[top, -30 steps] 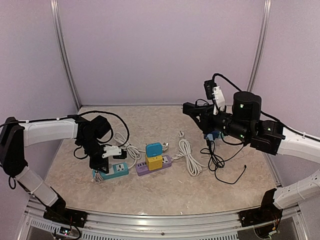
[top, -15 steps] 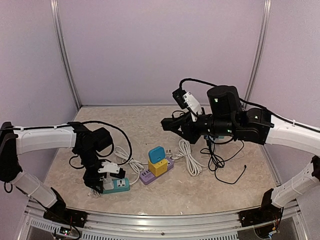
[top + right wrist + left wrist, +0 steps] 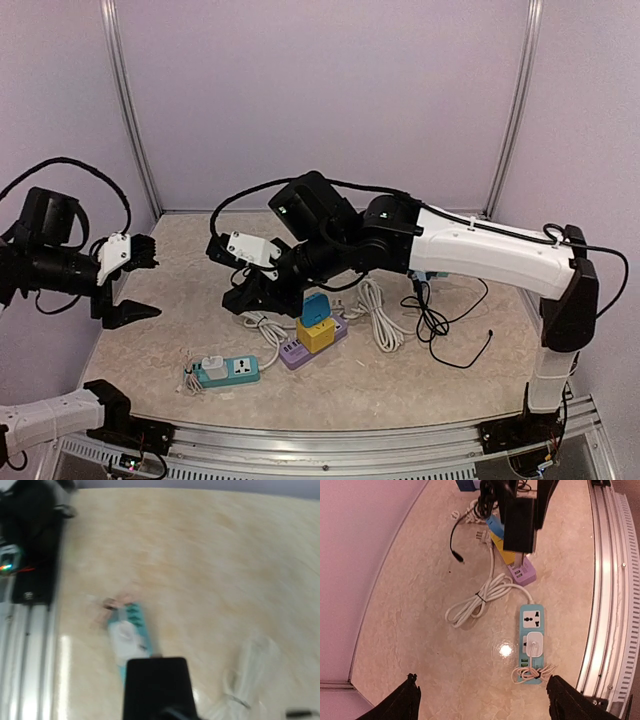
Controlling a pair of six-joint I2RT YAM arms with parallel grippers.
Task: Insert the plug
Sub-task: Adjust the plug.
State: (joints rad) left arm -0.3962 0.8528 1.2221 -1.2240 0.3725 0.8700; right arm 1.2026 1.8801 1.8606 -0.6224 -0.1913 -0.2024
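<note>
- Top external: left end effector (image 3: 133,283) spread wide over the mottled beige surface (image 3: 400,390); right end effector (image 3: 245,295) hovers, its grip impossible to tell.
- Left wrist: rounded-square white plug (image 3: 535,642) seated mid teal power strip (image 3: 532,615).
- Right wrist: blurred, plug and strip smeared.

A teal plastic power strip (image 3: 245,372) is lying flat on the tabletop just left of the purple power strip (image 3: 290,352) and slightly nearer the arms' bases, its long side running roughly along the table's near edge. A white, rounded-square plug (image 3: 535,642) is sitting seated in the socket on the half farther from the purple power strip. The universal socket (image 3: 532,615) on the nearer half is showing its open holes. A thin white cord (image 3: 535,672) is lying bundled against the far end. A thicker white cable (image 3: 480,597) is leaving the end nearest the purple power strip and lying coiled to its left.
</note>
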